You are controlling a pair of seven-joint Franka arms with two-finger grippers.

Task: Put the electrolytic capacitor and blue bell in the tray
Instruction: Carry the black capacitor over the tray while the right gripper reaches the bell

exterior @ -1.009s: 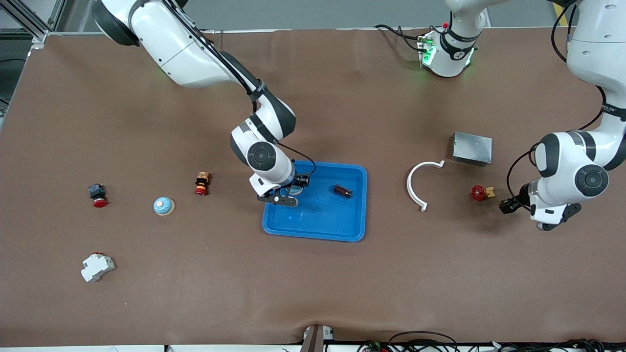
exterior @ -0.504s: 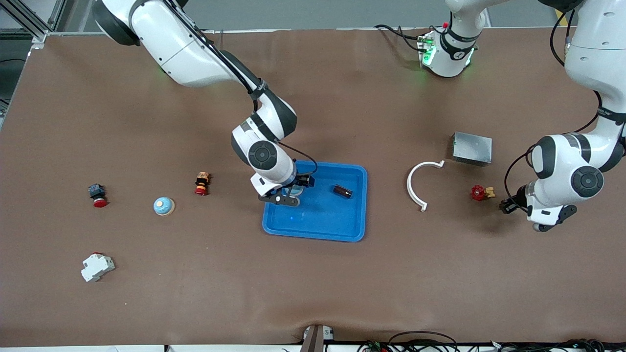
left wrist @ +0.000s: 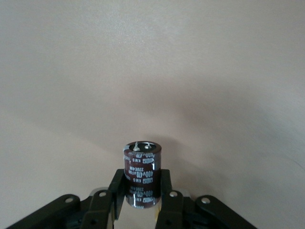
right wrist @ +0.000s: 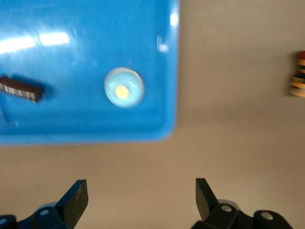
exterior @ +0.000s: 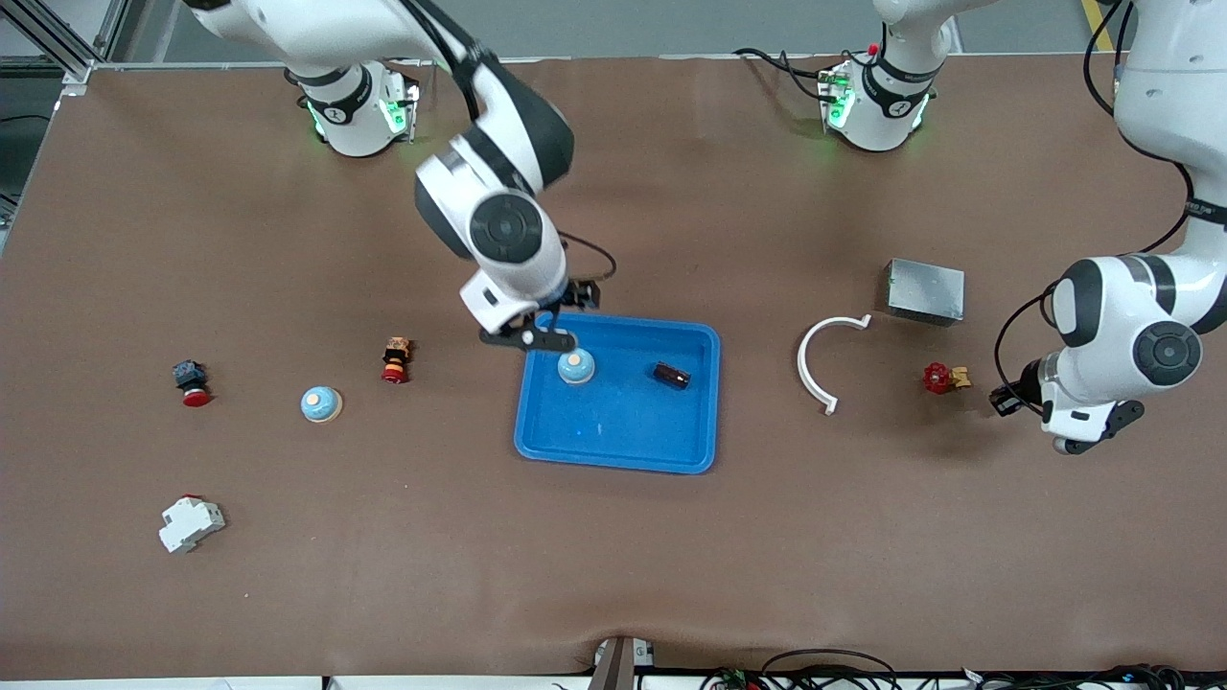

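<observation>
The tray (exterior: 618, 436) holds 1 blue bell (exterior: 576, 366) and 1 dark capacitor (exterior: 671, 375). The right gripper (exterior: 539, 324) hangs over the tray's rim, jaws wide. The left gripper (left wrist: 141, 202) clamps an electrolytic capacitor (left wrist: 141, 171) above the table.

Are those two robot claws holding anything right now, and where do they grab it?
The left gripper pinches an electrolytic capacitor by the lower sides of its can. The right gripper is open and holds nothing.
</observation>
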